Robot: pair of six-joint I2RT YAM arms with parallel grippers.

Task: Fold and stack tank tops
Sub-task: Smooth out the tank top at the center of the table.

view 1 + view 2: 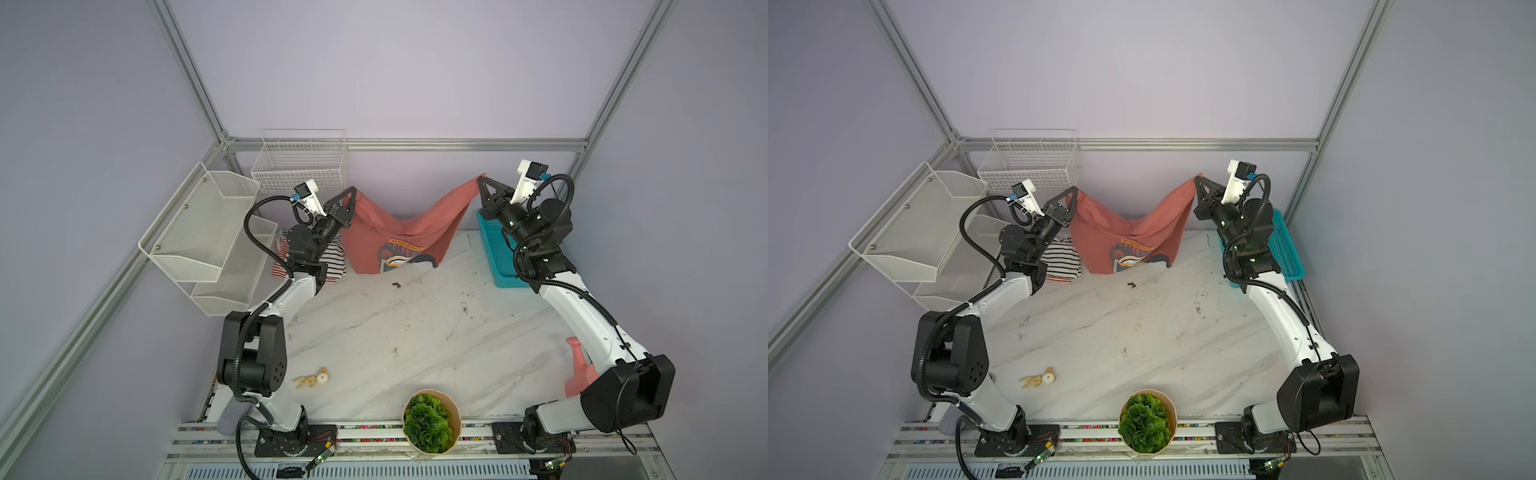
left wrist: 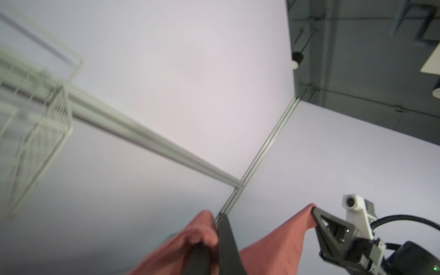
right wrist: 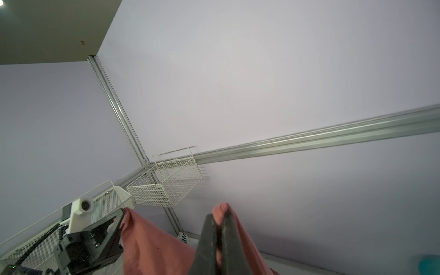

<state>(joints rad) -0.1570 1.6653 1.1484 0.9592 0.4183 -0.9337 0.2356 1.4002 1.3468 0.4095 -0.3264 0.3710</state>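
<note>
Two striped tank tops (image 1: 334,259) lie at ten o'clock on the marble tabletop (image 1: 395,328), half hidden by the left arm (image 1: 291,291). Clamped on a corner each, the left gripper (image 1: 352,190) and right gripper (image 1: 480,179) hang the dusty-red tank top (image 1: 415,224) at twelve o'clock before lilac walls (image 1: 415,83). Its badge shows only in both top views.

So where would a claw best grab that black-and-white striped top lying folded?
Probably a raised fold of the black-and-white striped top, along its edge facing the open table, coming straight down from above. It lies folded flat, and the left arm overhangs its other side.
</note>
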